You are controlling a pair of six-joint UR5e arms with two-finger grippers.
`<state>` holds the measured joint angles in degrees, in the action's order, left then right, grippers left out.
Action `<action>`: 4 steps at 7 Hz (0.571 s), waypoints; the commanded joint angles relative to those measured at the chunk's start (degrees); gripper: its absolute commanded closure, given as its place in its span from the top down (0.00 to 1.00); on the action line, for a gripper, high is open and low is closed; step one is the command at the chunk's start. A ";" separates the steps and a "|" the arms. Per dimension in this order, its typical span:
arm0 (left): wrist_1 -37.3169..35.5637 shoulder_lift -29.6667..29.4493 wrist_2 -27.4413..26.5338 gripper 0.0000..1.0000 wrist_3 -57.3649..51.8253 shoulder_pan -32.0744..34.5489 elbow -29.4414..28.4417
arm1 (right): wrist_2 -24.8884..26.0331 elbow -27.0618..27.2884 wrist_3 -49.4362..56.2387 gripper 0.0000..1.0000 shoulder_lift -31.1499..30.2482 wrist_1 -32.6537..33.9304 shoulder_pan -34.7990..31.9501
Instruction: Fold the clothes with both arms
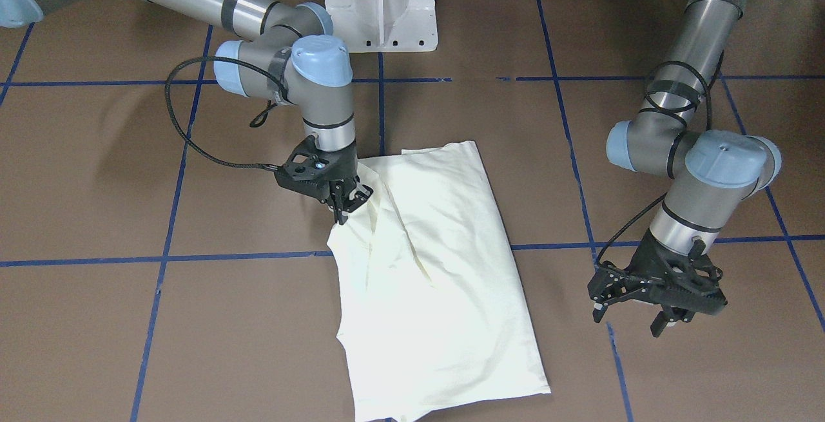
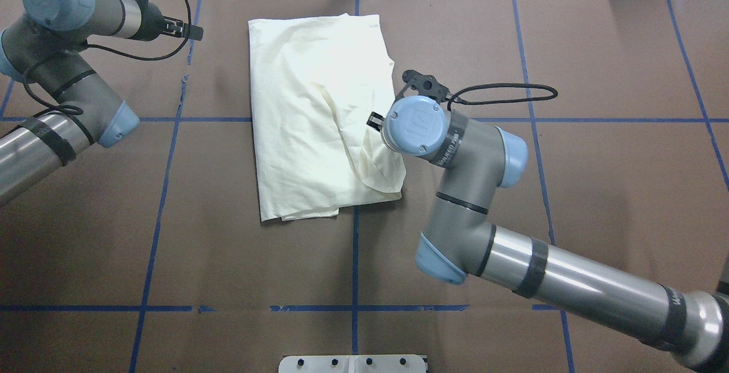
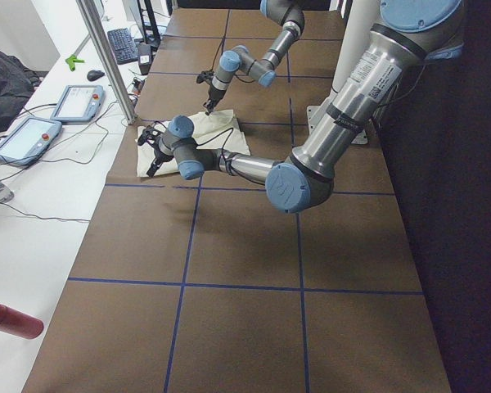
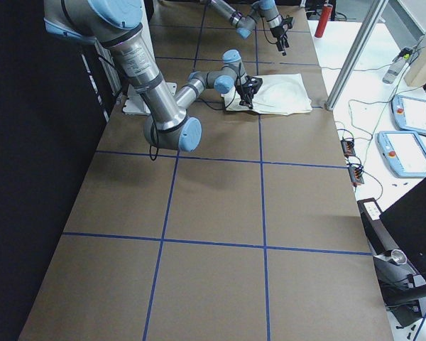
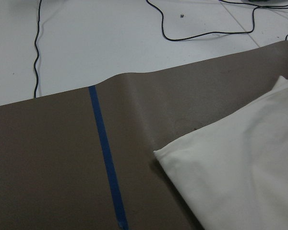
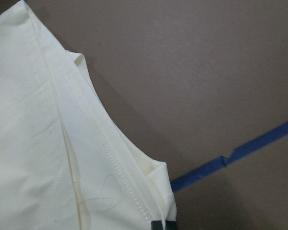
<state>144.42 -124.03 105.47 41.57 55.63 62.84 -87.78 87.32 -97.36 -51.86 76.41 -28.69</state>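
Note:
The cream-white shirt [image 1: 445, 293] lies folded into a rough rectangle on the brown table, plain side up, with no print showing. It also appears in the overhead view [image 2: 307, 105] and both wrist views [image 5: 245, 182] [image 6: 33, 143]. My right gripper [image 1: 341, 214] points down at the shirt's edge nearest the robot's right side and is shut on a raised fold of the cloth, with creases running from it. My left gripper [image 1: 635, 319] hovers open and empty over bare table beside the shirt's other long edge, clear of the cloth. In the overhead view the left gripper [image 2: 193, 31] sits near the far table edge.
The white pedestal base [image 1: 380, 9] stands at the robot's side of the table. Blue tape lines [image 1: 167, 258] grid the brown surface. Beyond the far edge, a white bench holds tablets [image 3: 24, 135], cables and a metal post [image 3: 106, 57]. A red cylinder [image 3: 12, 319] lies there too.

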 commanded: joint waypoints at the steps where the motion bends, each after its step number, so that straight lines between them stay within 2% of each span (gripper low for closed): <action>1: 0.08 0.02 0.00 1.00 0.00 -0.17 0.09 | 2.69 9.59 -0.38 0.00 -9.45 0.23 2.93; 2: 0.08 0.02 0.00 1.00 0.00 -0.26 0.09 | 2.10 11.45 0.41 0.96 -11.23 0.49 2.94; 3: 0.34 0.10 0.00 1.00 0.00 -0.35 0.35 | 1.31 12.86 2.50 1.00 -10.99 2.32 2.94; 4: 0.34 0.10 0.00 1.00 0.09 -0.44 0.61 | 0.17 13.66 9.48 1.00 -10.55 3.73 2.68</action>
<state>144.67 -123.95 105.47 41.59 55.31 63.17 -86.50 99.51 -93.88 -62.42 78.44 -25.90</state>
